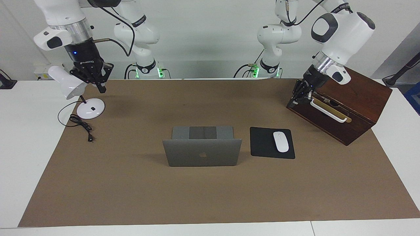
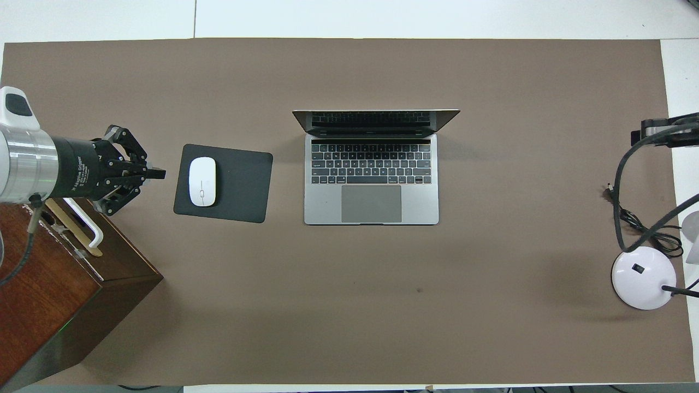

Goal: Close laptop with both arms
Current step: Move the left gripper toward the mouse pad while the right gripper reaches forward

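Observation:
The silver-grey laptop (image 1: 202, 156) stands open in the middle of the brown mat, its lid upright with the apple logo showing in the facing view. Its dark keyboard (image 2: 371, 164) faces the robots. My left gripper (image 1: 295, 99) hangs shut and empty by the corner of the wooden box nearest the laptop. In the overhead view the left gripper (image 2: 159, 173) points at the mouse pad. My right gripper (image 1: 101, 88) is shut and empty, up in the air beside the lamp head, and only its tip (image 2: 641, 134) shows from overhead. Both grippers are well apart from the laptop.
A black mouse pad (image 2: 240, 185) with a white mouse (image 2: 202, 182) lies beside the laptop toward the left arm's end. A dark wooden box (image 1: 347, 108) with a white handle (image 1: 328, 111) stands there too. A white desk lamp (image 1: 90, 109) and its cable (image 1: 82, 126) sit at the right arm's end.

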Tool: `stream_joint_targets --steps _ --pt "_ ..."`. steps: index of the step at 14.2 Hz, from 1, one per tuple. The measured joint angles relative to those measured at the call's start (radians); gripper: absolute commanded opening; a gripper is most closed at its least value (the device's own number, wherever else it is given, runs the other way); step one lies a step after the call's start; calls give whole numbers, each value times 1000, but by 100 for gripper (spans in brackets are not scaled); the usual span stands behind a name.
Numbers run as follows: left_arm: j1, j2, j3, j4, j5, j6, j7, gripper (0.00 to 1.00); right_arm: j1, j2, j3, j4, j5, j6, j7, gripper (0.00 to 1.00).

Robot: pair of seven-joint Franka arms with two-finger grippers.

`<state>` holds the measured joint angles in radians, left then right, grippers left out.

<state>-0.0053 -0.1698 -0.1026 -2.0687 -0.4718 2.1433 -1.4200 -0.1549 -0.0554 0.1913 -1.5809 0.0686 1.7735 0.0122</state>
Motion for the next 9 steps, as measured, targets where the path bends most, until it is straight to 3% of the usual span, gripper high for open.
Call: stream_joint_targets --steps 4,9 --pt "-3 -40 0 -113 -154 95 -78 0 20 5 45 0 28 106 73 0" --pt "-32 -51 -1 -265 -474 188 -85 0 123 24 51 -1 28 227 215 0"
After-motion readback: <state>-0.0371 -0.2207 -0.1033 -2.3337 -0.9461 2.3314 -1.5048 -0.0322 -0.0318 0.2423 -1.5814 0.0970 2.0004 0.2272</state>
